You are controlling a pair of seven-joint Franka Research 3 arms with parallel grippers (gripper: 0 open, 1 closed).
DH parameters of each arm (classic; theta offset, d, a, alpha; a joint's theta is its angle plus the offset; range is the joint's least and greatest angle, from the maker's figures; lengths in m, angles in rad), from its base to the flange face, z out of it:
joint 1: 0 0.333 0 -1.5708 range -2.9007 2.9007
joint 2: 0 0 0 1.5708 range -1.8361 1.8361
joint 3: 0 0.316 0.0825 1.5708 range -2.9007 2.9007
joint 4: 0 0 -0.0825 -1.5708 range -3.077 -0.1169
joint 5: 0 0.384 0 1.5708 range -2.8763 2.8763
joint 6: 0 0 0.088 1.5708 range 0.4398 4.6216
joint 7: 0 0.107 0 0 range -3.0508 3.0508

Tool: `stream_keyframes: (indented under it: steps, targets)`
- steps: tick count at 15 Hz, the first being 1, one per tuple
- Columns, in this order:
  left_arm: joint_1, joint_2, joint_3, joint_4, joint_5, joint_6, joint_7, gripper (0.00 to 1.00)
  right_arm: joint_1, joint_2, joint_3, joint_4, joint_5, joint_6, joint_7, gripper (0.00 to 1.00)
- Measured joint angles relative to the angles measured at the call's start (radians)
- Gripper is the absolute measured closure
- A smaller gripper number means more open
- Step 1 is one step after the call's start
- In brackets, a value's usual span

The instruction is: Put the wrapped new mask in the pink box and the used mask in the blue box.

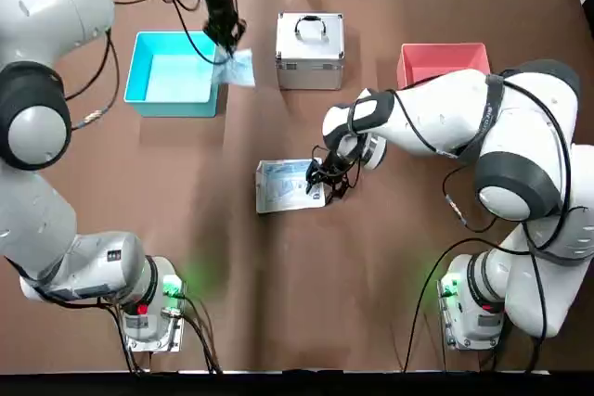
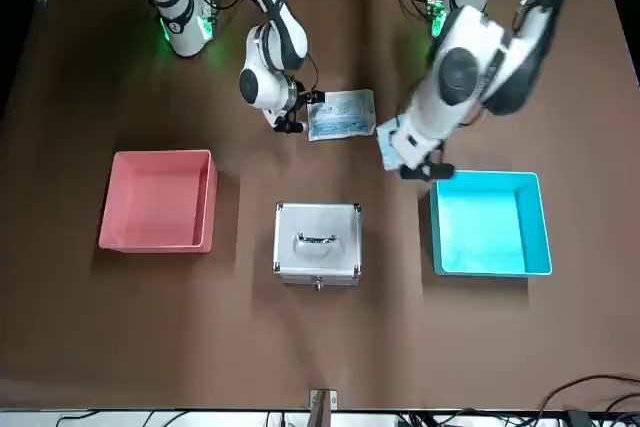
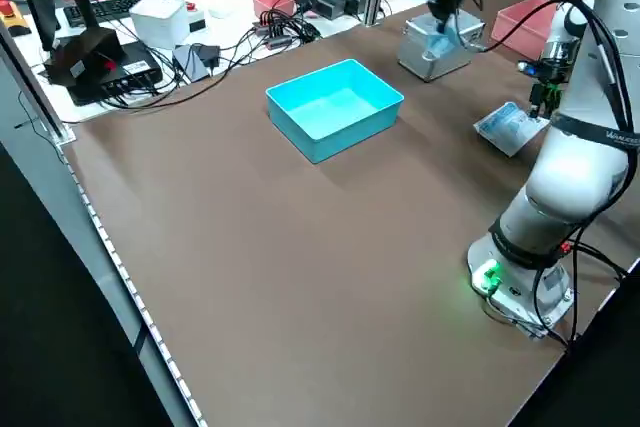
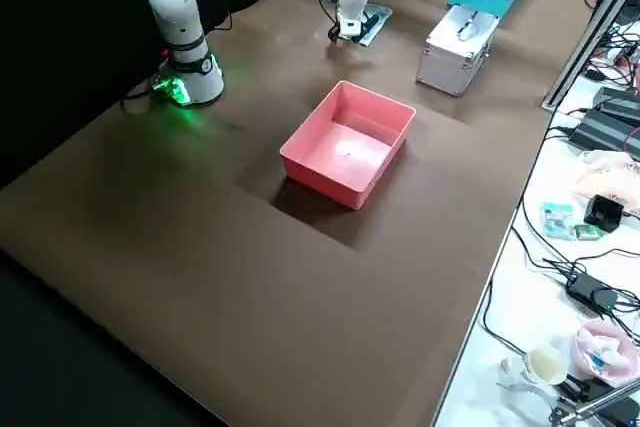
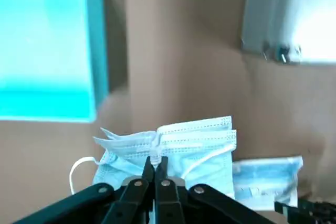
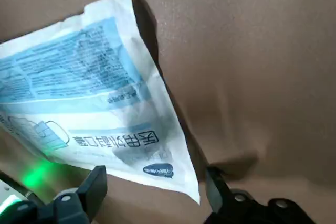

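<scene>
Already the left tool [image 1: 225, 42] pinches the used mask [image 1: 238, 67] beside the blue box [image 1: 172, 73]; released early, it lands outside. Right tool [image 1: 327, 178], spread around the flat packet [image 1: 288, 185] on the worktop [image 1: 371, 266], may slide off it

Two masks [image 1: 237, 68] [image 1: 290, 185], two boxes [image 1: 148, 99] [image 1: 413, 60], one silver case [image 1: 310, 51].
</scene>
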State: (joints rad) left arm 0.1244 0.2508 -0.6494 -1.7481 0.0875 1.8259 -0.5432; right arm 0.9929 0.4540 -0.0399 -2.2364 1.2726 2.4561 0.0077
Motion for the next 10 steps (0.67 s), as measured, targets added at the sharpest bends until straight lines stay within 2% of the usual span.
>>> stream_keyframes:
  steps: [5, 10]
  targets:
    - [0.159, 0.022, 0.004, 0.080, 0.081, 0.011, 0.144, 0.98, 0.001, 0.009, 0.000, 0.011, 0.019, -0.001, 0.002, 0.19]
    - [0.294, 0.128, 0.007, 0.159, 0.184, 0.052, 0.290, 0.98, 0.011, 0.040, 0.000, 0.047, 0.033, -0.001, 0.002, 0.23]
